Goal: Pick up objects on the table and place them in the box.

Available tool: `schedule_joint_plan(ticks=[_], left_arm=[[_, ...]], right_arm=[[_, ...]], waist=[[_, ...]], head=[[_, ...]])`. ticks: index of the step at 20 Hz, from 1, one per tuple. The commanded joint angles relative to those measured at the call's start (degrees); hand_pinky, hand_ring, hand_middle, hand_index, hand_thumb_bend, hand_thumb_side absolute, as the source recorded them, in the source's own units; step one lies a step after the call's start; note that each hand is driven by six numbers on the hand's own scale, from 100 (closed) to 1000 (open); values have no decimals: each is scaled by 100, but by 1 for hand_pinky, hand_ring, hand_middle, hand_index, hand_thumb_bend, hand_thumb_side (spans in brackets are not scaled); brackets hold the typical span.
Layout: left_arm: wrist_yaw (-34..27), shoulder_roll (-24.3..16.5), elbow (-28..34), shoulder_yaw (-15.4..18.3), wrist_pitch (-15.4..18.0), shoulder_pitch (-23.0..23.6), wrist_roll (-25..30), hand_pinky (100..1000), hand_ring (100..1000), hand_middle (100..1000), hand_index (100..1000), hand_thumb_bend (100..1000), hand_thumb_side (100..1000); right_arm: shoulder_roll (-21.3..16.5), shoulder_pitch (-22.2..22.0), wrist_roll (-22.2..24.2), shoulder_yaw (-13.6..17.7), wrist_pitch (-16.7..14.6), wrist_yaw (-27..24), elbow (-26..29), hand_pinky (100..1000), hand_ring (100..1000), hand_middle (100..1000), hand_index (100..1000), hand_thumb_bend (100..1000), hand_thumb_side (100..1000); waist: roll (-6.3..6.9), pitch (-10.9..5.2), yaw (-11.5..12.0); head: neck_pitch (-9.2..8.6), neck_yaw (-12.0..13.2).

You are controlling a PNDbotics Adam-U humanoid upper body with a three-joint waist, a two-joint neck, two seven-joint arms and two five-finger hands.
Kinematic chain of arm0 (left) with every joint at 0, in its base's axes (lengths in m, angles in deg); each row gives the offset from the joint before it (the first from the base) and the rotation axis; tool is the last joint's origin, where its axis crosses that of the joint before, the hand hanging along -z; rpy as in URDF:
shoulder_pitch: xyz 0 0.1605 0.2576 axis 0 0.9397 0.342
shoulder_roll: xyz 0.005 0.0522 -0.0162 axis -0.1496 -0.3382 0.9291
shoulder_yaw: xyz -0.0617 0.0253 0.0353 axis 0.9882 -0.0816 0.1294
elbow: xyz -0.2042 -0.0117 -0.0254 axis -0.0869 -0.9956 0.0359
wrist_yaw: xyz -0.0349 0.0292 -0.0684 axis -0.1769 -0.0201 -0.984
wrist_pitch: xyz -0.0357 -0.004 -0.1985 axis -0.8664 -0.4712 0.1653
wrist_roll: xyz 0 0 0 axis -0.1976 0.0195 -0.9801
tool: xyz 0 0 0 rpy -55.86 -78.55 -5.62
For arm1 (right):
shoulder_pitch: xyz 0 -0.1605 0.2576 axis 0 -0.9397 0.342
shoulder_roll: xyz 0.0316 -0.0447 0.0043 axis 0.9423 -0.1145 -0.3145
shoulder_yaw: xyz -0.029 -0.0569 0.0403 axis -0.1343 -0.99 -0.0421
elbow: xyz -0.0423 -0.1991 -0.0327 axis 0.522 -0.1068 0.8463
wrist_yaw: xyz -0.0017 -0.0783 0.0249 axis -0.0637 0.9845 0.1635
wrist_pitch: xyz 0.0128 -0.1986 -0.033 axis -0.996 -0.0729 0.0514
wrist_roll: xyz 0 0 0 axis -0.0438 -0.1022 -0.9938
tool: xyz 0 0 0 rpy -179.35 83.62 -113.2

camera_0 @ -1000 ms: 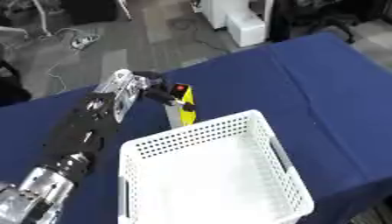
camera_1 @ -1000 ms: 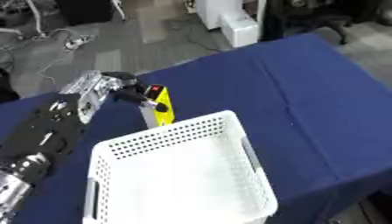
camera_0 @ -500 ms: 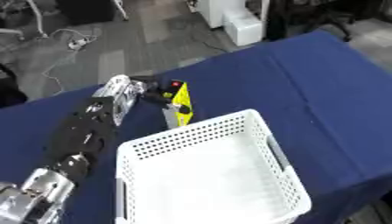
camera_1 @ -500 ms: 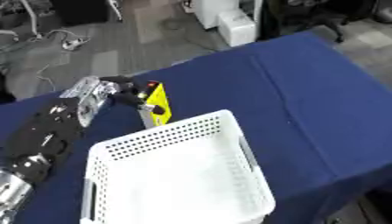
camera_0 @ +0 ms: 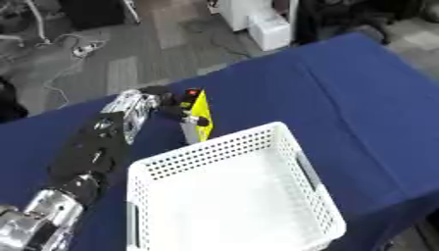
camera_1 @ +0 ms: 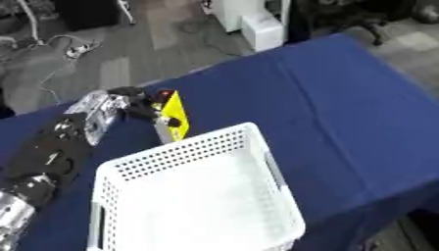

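Twin head-mounted eyes, steeply downward, both over the same blue table point(camera_0: 360, 98).

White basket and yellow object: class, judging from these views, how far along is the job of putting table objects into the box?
Done: nothing yet; the white basket shows no object inside. In hand: the left hand has its fingers curled round the yellow object, held upright just beyond the basket's far rim. Left: bringing it over the rim and releasing it inside. No other loose object shows on the blue table. The right hand is not in view.
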Motion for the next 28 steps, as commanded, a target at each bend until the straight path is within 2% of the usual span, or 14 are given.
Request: schedule_joint_plan(ticks=[1, 4, 8, 10, 14, 17, 23, 26, 28], left_arm=[[65, -119, 24, 88, 7, -110, -364, 258, 618, 680, 724, 745, 876], [139, -119, 2, 114, 19, -80, -858, 100, 510, 560, 621, 556, 861], [346, -134, -24, 129, 83, -56, -1678, 100, 368, 438, 515, 344, 823], [453, -138, -69, 142, 119, -50, -1982, 100, 306, 377, 468, 323, 777], [671, -167, -83, 155, 149, -64, -2505, 100, 249, 313, 435, 285, 777], [737, -213, -70, 167, 205, -107, -2724, 100, 221, 283, 427, 292, 775], [625, -351, 140, 107, 411, -146, -2895, 100, 205, 268, 428, 306, 766], [471, -475, 518, -41, 599, -117, -2851, 100, 201, 262, 429, 307, 765], [258, -635, 1016, -236, 817, -41, -2725, 100, 194, 253, 429, 305, 767]], right_arm=[[-75, 120, -65, 46, 43, 0, 74, 153, 244, 268, 409, 100, 1000], [-69, 155, -117, 52, 77, 13, 74, 153, 244, 267, 408, 100, 1000], [-59, 190, -160, 50, 120, 23, 74, 153, 243, 267, 408, 100, 1000], [-58, 197, -172, 50, 132, 27, 74, 152, 243, 267, 408, 100, 1000], [-62, 198, -204, 59, 141, 32, 74, 152, 243, 267, 408, 100, 1000], [-70, 178, -207, 61, 135, 43, 74, 152, 243, 267, 408, 100, 1000], [-90, 118, -184, 68, 98, 66, 74, 152, 243, 266, 408, 100, 1000], [-99, 82, -177, 78, 69, 85, 74, 152, 243, 266, 408, 100, 1000], [-112, 59, -194, 99, 49, 99, 74, 152, 244, 266, 407, 100, 1000]], waist=[[-36, -50, -16], [-27, -46, -38], [-16, -40, -58], [-14, -40, -61], [-12, -46, -49], [-16, -55, -28], [-23, -65, 25], [-24, -69, 60], [-17, -78, 91]], head=[[-96, 72], [-105, 86], [-140, 105], [-142, 95], [-139, 68], [-138, 55], [-164, 24], [-186, -3], [-213, -32]])
